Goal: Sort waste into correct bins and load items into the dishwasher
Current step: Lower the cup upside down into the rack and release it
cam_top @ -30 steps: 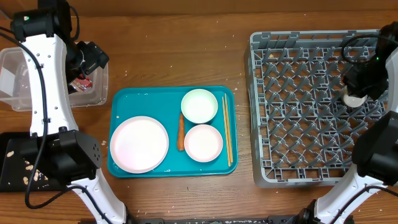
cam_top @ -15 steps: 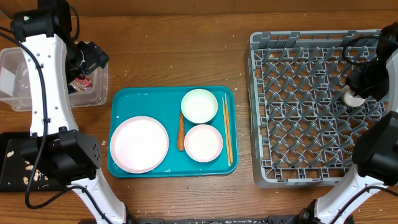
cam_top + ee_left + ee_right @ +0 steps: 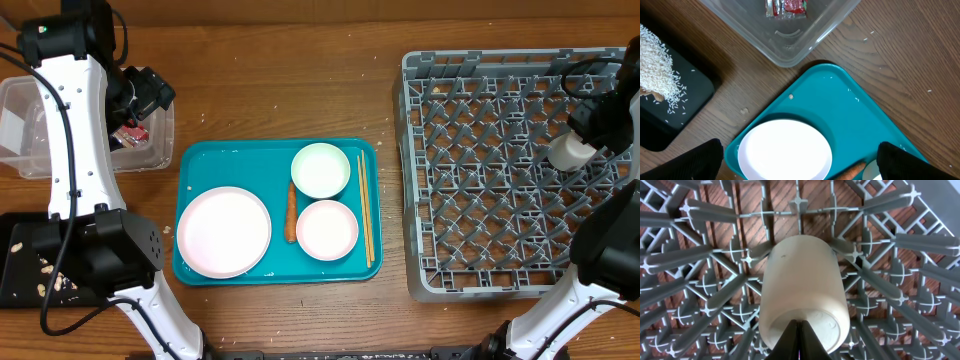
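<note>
Overhead faces straight down; close left wrist shares the teal tray, right wrist the rack.

Right claw shifts over the rack
The right claw has drawn toward the right edge of the grey dish rack, so more of the white cup shows.

No word, number or brand can be read anywhere. The only printing is on the red snack wrapper, which lies in the clear tub at the far left of the tabletop. Its red and silver marks are too small and blurred to make out.
</note>
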Tool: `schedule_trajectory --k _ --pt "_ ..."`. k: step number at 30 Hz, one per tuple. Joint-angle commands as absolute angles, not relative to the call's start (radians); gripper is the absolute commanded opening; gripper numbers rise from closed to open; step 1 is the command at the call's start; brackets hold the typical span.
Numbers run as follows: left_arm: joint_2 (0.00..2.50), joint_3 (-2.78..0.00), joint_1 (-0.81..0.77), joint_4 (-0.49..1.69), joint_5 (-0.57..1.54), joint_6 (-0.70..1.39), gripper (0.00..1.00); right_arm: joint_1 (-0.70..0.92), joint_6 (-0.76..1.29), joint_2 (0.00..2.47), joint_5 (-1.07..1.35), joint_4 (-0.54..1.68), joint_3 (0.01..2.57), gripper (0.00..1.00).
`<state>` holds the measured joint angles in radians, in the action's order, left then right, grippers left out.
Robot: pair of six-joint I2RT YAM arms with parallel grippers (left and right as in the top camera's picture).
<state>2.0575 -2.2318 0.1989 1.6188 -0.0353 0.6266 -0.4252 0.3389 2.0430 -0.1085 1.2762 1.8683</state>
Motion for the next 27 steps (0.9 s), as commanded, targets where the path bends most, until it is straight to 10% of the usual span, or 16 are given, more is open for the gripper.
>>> schedule_trajectory --k 1,27 --pt "2.048 -2.254 0.202 1.617 -0.048 0.636 1.0 -0.43 0.336 2.02 -0.119 1.282 1.926 0.04" --pt "2.048 -2.254 0.202 1.617 -0.048 0.636 1.0 -0.427 0.343 2.042 -0.076 1.354 1.922 0.04"
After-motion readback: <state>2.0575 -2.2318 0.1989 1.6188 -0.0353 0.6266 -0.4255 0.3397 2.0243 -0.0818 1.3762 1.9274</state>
